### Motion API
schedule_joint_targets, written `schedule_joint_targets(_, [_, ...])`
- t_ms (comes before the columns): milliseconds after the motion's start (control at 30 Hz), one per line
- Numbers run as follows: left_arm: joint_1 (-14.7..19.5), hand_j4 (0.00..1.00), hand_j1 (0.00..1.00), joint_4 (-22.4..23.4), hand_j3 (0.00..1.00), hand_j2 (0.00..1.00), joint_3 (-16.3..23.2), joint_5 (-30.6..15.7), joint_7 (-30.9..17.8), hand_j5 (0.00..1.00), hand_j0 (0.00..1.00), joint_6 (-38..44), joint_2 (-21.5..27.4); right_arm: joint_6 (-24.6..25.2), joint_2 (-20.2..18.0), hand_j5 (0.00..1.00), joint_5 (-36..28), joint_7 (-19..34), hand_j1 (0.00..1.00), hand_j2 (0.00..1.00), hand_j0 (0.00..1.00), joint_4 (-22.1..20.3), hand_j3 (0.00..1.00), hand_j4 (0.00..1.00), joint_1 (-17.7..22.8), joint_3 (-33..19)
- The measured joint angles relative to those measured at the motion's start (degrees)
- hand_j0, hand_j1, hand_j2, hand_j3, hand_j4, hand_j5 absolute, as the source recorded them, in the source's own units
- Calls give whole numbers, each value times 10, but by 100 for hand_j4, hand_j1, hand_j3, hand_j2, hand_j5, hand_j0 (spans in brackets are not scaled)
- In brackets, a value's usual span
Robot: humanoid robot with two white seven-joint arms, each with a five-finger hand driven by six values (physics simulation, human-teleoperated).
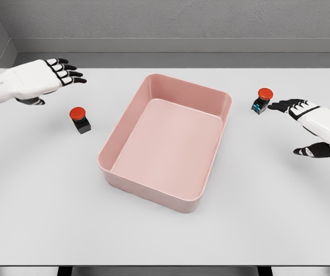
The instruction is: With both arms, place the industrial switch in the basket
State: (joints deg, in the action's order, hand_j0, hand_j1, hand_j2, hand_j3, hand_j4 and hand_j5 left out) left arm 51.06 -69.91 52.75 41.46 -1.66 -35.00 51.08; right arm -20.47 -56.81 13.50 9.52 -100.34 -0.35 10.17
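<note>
A pink rectangular basket point(114, 164) sits in the middle of the white table, with nothing inside. One industrial switch point(80, 119), a black box with a red button, stands left of the basket. A second switch point(262, 101), red-topped with a blue mark on its side, stands to the basket's right. My left hand point(58, 72) hovers above and behind the left switch, fingers spread, holding nothing. My right hand point(297, 115) reaches toward the right switch; its fingertips point(275, 106) are just beside it, the thumb spread low, nothing grasped.
The white table point(165, 241) runs to a front edge at the bottom of the view. A grey wall rises behind the far edge. Nothing else stands on the table.
</note>
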Motion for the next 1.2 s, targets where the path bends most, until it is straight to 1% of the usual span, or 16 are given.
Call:
schedule_joint_targets(100, [-2, 100, 100, 0, 100, 100, 0, -1, -4, 100, 100, 0, 0, -3, -7, 100, -4, -3, 100, 100, 100, 1, 100, 100, -4, -2])
schedule_joint_targets(167, [-2, 100, 100, 0, 100, 100, 2, -2, -5, 100, 100, 0, -2, 10, -14, 100, -3, -3, 100, 100, 100, 5, 100, 100, -44, -3])
schedule_joint_targets(233, [-2, 100, 100, 2, 100, 100, 10, -2, -5, 100, 100, 0, -4, 53, -15, 100, 8, 17, 100, 100, 100, 5, 100, 100, -90, -1])
schedule_joint_targets(333, [-2, 100, 100, 3, 100, 100, 26, -2, -6, 100, 100, 0, -5, 113, -11, 100, 21, 81, 100, 100, 100, 6, 100, 100, -130, 12])
schedule_joint_targets(400, [-2, 100, 100, 3, 100, 100, 38, -3, -6, 100, 100, 0, -6, 146, 4, 100, 32, 131, 100, 100, 100, 15, 100, 100, -199, 40])
schedule_joint_targets(433, [-2, 100, 100, 3, 100, 100, 44, -2, -6, 100, 100, 0, -8, 156, 17, 100, 39, 153, 100, 100, 100, 24, 100, 100, -214, 56])
schedule_joint_targets(467, [-3, 100, 100, 2, 100, 100, 49, -2, -6, 100, 100, 0, -11, 164, 30, 100, 45, 169, 100, 100, 100, 30, 100, 100, -216, 68])
schedule_joint_targets(600, [-1, 100, 100, 1, 100, 100, 66, -1, -6, 100, 100, 0, -19, 178, 78, 100, 63, 209, 100, 100, 100, 59, 100, 100, -268, 114])
schedule_joint_targets(767, [-1, 100, 100, 2, 100, 100, 77, -2, -6, 100, 100, 0, -39, 181, 97, 100, 72, 222, 100, 100, 100, 77, 100, 100, -286, 140])
schedule_joint_targets(867, [2, 100, 100, 4, 100, 100, 82, -2, -6, 100, 100, 0, -45, 182, 112, 100, 74, 241, 100, 100, 100, 101, 100, 100, -347, 156])
schedule_joint_targets(967, [6, 100, 100, 14, 100, 100, 88, -1, -6, 100, 100, 0, -51, 189, 133, 100, 86, 250, 100, 100, 100, 134, 100, 100, -361, 178])
schedule_joint_targets(1000, [6, 99, 99, 18, 99, 99, 89, -1, -6, 99, 99, 0, -53, 194, 137, 100, 90, 251, 100, 100, 100, 143, 100, 100, -364, 182])
schedule_joint_targets(1067, [8, 91, 91, 26, 91, 91, 93, 0, -7, 91, 91, 0, -56, 204, 144, 100, 94, 253, 100, 100, 100, 158, 100, 100, -368, 188])
schedule_joint_targets(1100, [8, 85, 85, 29, 85, 85, 94, 1, -7, 85, 85, 0, -57, 207, 147, 100, 95, 254, 100, 100, 100, 166, 100, 100, -368, 189])
schedule_joint_targets(1133, [8, 75, 75, 31, 75, 75, 95, 2, -8, 75, 75, 0, -58, 210, 149, 100, 96, 254, 100, 100, 100, 174, 100, 100, -369, 191])
schedule_joint_targets(1200, [8, 72, 72, 33, 72, 72, 96, 3, -8, 72, 72, 0, -58, 212, 152, 100, 97, 255, 100, 100, 100, 185, 100, 100, -369, 192])
